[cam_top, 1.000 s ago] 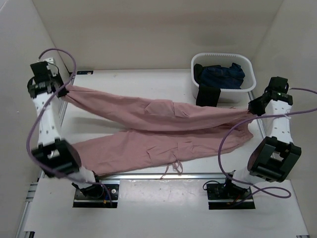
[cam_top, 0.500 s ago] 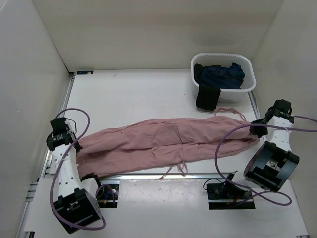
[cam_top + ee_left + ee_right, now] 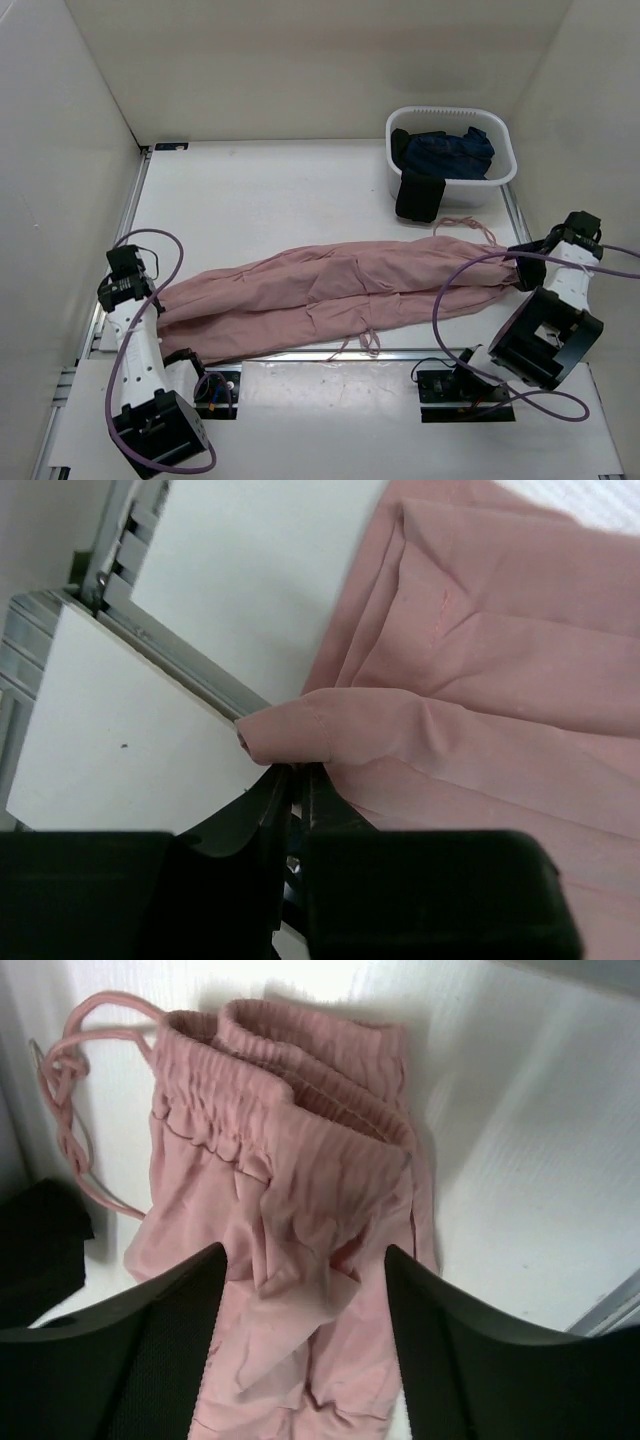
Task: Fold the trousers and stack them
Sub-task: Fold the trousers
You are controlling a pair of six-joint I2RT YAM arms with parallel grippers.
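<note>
- From above: the trousers (image 3: 340,295) lie flat along the near edge of the table (image 3: 260,190), long axis running left to right, legs laid together. The cuffs point at the left claw (image 3: 152,303) and the waist at the right claw (image 3: 522,270). That puts one arm at each end, and neither is nearer the middle.
- Far right corner: a basket (image 3: 450,113) holds a navy garment (image 3: 450,150), and a black cloth (image 3: 420,195) is draped over its near rim. No trousers in there.
- Left wrist: the jaws are nearly together with only a slit showing, and a rolled cuff (image 3: 295,730) sits right at the tips. Pinched or let go? Can't tell.
- Right wrist: this claw is wide open and grips nothing. The gathered waist (image 3: 290,1100) lies on the table just ahead, framed by the fingers, and the drawstring (image 3: 70,1110) trails off to one side.
- My read: the next fold goes end over end along that long axis, so one end needs gripping and carrying toward the other.
</note>
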